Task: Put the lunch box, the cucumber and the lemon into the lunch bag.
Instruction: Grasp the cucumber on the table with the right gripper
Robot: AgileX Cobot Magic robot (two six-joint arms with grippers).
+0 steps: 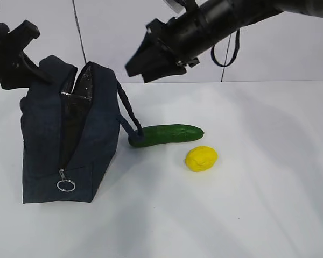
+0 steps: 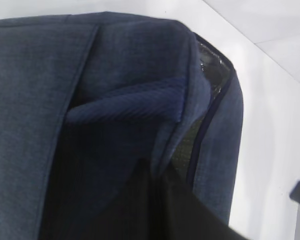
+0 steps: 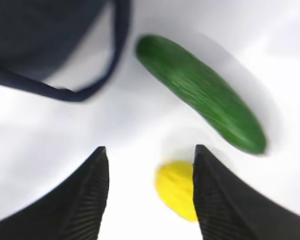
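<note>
The navy lunch bag stands on end at the left, its zipper open and its dark lining showing. My left gripper is shut on the fabric at the bag's top left edge; in the left wrist view its dark fingers meet a pinched fold of the bag. The cucumber lies beside the bag, with the lemon just in front of it. My right gripper hangs open high above them; the lemon shows far below its fingers. The lunch box is hidden.
A looped bag handle hangs down onto the cucumber's left end. The silver ring pull dangles at the bag's lower front. The white table stretches to the right and front. A black cable hangs behind the right arm.
</note>
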